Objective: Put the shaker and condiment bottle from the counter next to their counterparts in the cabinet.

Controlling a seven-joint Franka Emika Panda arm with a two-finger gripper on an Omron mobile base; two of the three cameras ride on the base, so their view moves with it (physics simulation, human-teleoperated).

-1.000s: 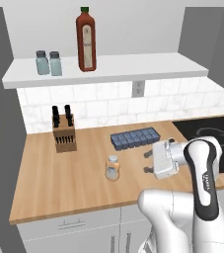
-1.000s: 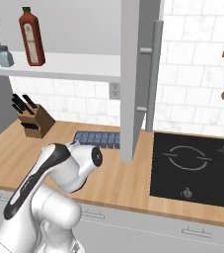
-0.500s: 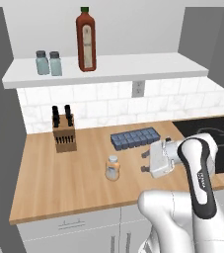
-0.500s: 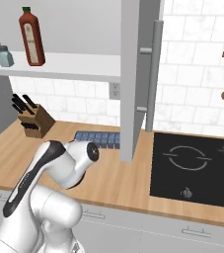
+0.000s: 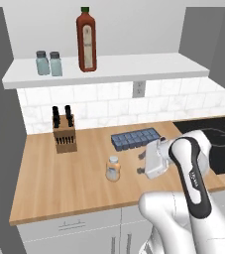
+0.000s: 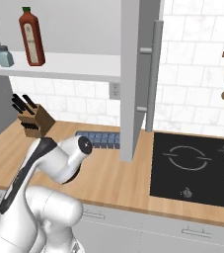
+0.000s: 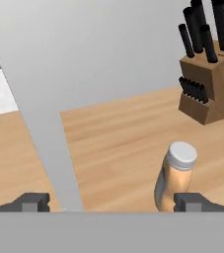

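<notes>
gripper (image 7: 112, 201) hovering low over worktop (image 7: 118, 143) with fingers spread wide, gripping nothing, bottle (image 7: 175, 177) standing upright just inside right fingertip (image 7: 188, 200), knife block (image 7: 211, 86) farther ahead right, two shakers (image 5: 49, 63) and red bottle (image 5: 85, 39) sitting up on shelf (image 5: 134, 67)

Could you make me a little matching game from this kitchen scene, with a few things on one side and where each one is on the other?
Things:
1. condiment bottle
2. two shakers
3. knife block
4. ice cube tray

Places:
A. on the white shelf, left of the tall red bottle
B. on the worktop, standing apart in front of the end effector
C. on the worktop near the wall, beside the hob
D. on the worktop at the left, by the tiled wall

Pairs: 1-B, 2-A, 3-D, 4-C
</notes>
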